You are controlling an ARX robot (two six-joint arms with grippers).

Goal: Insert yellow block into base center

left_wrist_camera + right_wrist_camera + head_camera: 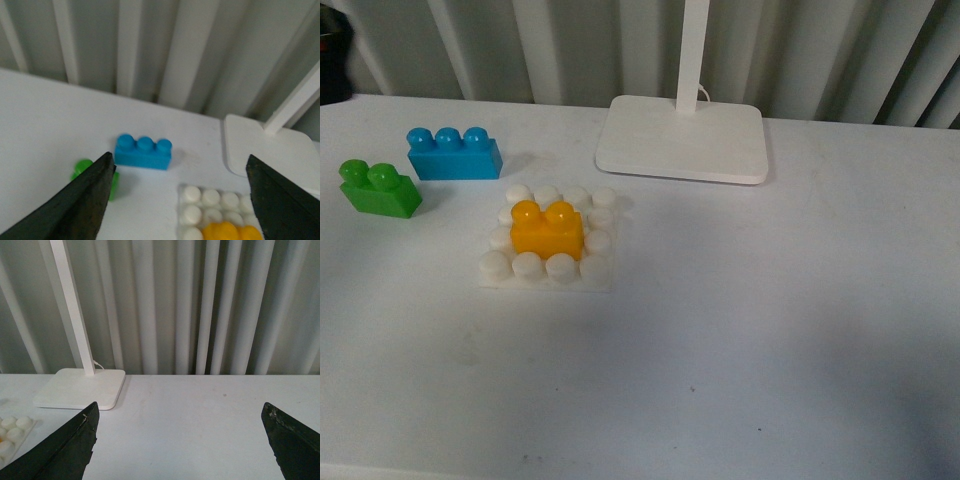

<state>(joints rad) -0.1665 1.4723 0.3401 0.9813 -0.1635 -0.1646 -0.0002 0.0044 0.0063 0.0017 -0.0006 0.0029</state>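
The yellow block [547, 231] sits on the base [548, 274], over the middle of its stud grid, with white studs showing on every side of it; it looks seated upright and level, so the insertion appears done or nearly so, though whether it is pressed fully home cannot be told. Its long axis runs left to right across the base as the robot faces, with its two studs side by side and pointing straight up. The base lies flat on the white table [770, 330], in front of and slightly left of the white lamp foot [682, 138]. Relative to the base, the blue three-stud brick [453, 153] lies behind and to the left, and the green two-stud brick [380, 188] further left, both apart from it. Only part of the left arm shows in the front view, at its top left edge. In the left wrist view the left gripper [180, 200] has its jaws spread wide and empty, with the yellow block just inside that picture's edge between them, so the left arm is judged nearer. The right gripper [180, 440] also has its jaws wide apart and empty, looking past the base's corner toward the lamp foot. Any final press would most likely fall to the left arm, coming down on the studs.
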